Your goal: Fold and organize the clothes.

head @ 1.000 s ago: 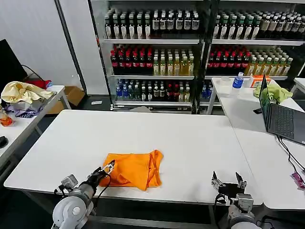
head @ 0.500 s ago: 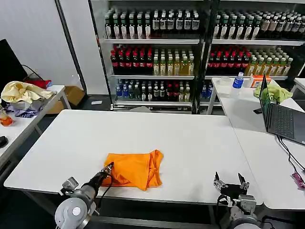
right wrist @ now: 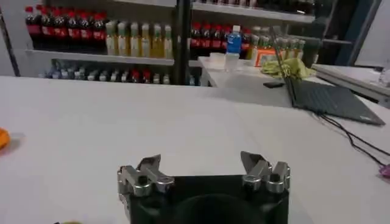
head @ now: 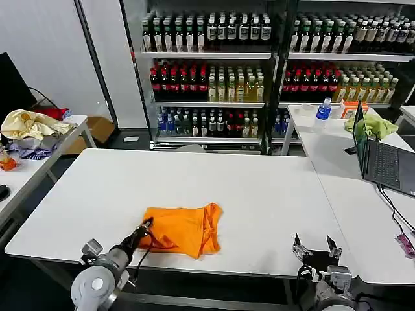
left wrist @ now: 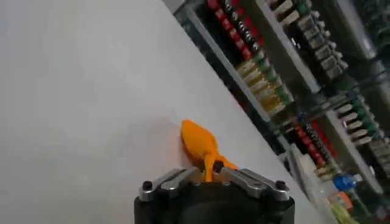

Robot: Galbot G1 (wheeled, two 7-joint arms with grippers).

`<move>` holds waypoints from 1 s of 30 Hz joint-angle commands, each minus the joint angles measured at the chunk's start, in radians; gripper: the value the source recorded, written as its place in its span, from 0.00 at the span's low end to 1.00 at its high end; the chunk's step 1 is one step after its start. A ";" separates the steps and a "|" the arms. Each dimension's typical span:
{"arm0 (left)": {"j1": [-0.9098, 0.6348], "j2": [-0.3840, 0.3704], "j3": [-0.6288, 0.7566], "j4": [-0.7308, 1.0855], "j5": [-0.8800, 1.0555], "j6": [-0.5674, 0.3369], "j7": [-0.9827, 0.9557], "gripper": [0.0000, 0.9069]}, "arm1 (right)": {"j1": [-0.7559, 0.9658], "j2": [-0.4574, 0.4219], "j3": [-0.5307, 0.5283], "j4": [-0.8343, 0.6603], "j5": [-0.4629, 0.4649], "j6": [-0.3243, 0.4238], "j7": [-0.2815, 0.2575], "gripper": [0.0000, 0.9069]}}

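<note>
Here my left gripper (head: 146, 225) sits at the near left corner of the orange T-shirt (head: 185, 228), fingers pinched together on its edge; the shirt lies folded on the white table (head: 194, 188) near the front edge; my right gripper (head: 316, 245) waits at the table's near right edge, fingers spread apart.

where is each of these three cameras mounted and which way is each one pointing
Head view: on the head, looking down at the white table; both arms at near edge.
Left wrist view: behind the left gripper, jaws shut on the orange T-shirt.
Right wrist view: behind the open right gripper, facing shelves.
Shared: T-shirt, drink shelves.
</note>
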 commanded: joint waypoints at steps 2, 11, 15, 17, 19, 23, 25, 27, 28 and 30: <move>-0.036 0.228 -0.324 0.034 -0.279 0.031 -0.013 0.01 | 0.013 -0.009 0.002 0.002 0.013 0.000 0.000 1.00; -0.158 0.693 -0.584 0.173 -0.314 0.128 0.063 0.01 | -0.012 -0.035 0.033 0.014 0.043 0.023 -0.012 1.00; -0.150 0.702 -0.502 0.086 -0.154 0.128 0.115 0.01 | -0.005 -0.038 0.035 0.017 0.048 0.023 -0.009 1.00; -0.101 0.648 -0.427 0.025 0.056 0.126 0.156 0.01 | 0.007 -0.029 0.020 0.019 0.039 0.014 -0.004 1.00; -0.057 0.602 -0.320 0.004 0.222 0.096 0.185 0.01 | 0.008 -0.020 0.013 0.017 0.023 0.012 -0.003 1.00; 0.017 0.468 -0.053 0.049 0.628 -0.066 0.218 0.01 | -0.020 -0.021 0.029 0.004 0.013 0.034 -0.011 1.00; 0.018 0.426 0.022 0.121 0.843 -0.135 0.209 0.01 | -0.027 -0.023 0.038 -0.006 0.012 0.041 -0.012 1.00; 0.022 0.378 0.086 0.150 0.971 -0.225 0.182 0.01 | -0.031 -0.026 0.046 -0.011 0.013 0.046 -0.014 1.00; 0.028 0.357 0.115 0.148 1.014 -0.246 0.175 0.01 | -0.031 -0.027 0.048 -0.011 0.013 0.046 -0.014 1.00; 0.046 0.329 0.148 0.097 1.037 -0.241 0.166 0.01 | -0.028 -0.030 0.049 -0.011 0.014 0.045 -0.013 1.00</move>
